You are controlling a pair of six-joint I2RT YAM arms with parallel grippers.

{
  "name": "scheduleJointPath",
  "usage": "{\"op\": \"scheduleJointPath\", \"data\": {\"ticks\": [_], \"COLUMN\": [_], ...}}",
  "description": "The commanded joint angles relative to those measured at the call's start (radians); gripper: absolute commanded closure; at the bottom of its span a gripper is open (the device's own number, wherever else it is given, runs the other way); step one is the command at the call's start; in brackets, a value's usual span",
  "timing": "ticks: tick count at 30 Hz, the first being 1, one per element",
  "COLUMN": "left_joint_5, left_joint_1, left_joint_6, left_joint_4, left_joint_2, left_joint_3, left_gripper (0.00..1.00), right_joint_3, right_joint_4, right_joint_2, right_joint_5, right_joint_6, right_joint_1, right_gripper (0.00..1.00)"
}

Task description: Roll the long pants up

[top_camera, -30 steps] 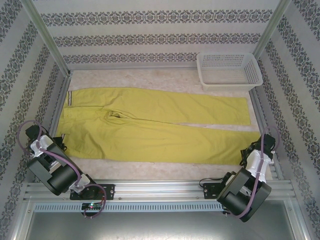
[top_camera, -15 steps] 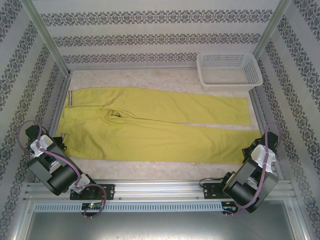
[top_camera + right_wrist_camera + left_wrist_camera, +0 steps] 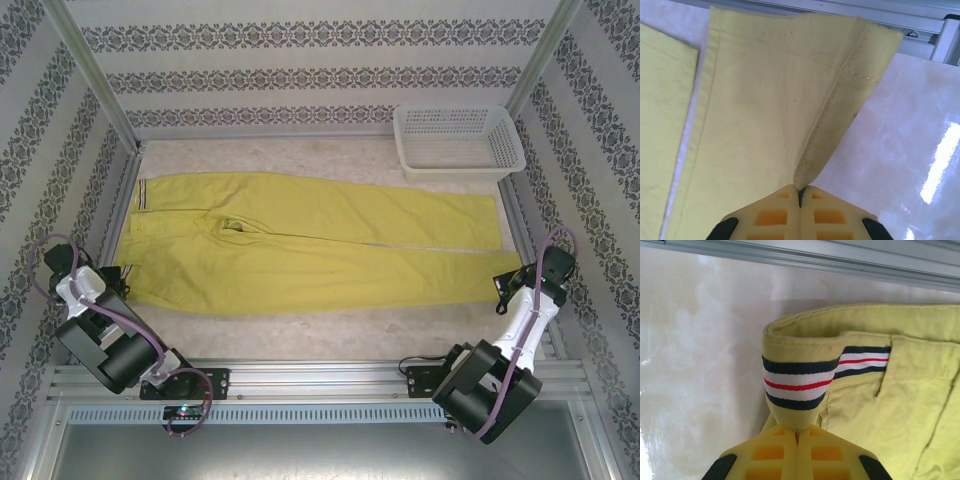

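You have the long pants [image 3: 300, 245] spread flat on the table [image 3: 330, 335], on the arms' side of the white basket [image 3: 458, 140] and reaching far to its left. The waistband [image 3: 145, 195] lies at the end farthest from the basket, and the two legs run back toward it. The rear leg ends just in front of the basket.

Your left gripper [image 3: 797, 432] is clamped on the near corner of the waistband, well away from the basket. Its yellow fingers [image 3: 765, 457] meet with cloth pinched between them. The navy, white and red striped band [image 3: 799, 385] stands just above them, lifted into a fold.

Your right gripper [image 3: 800, 192] is clamped on the corner of the near leg's cuff [image 3: 790, 45], in front of the basket and slightly to its right. The cloth rises from the closed jaws in a tented crease, with its seam running up from the pinch.
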Motion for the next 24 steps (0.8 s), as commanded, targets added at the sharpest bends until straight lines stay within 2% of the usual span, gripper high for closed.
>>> {"op": "scheduleJointPath", "data": {"ticks": [1, 5, 16, 24], "left_joint_5": [0.042, 0.104, 0.136, 0.125], "left_joint_1": [-0.003, -0.004, -0.017, -0.017], "left_joint_6": [-0.037, -0.082, -0.118, -0.093], "left_joint_4": [-0.032, -0.023, -0.045, -0.106], "left_joint_2": [-0.033, -0.031, 0.005, -0.029], "left_joint_3": [0.067, 0.126, 0.288, 0.338], "left_gripper": [1.00, 1.00, 1.00, 1.00], "right_joint_3": [0.037, 0.086, 0.308, 0.424], "right_joint_4": [0.014, 0.050, 0.085, 0.041], "right_joint_2": [0.003, 0.070, 0.265, 0.280], "right_joint_5": [-0.015, -0.046, -0.064, -0.051], "right_joint_6": [0.035, 0.079, 0.141, 0.113], "right_joint_1": [0.001, 0.025, 0.096, 0.098], "right_gripper": [1.00, 1.00, 1.00, 1.00]}}
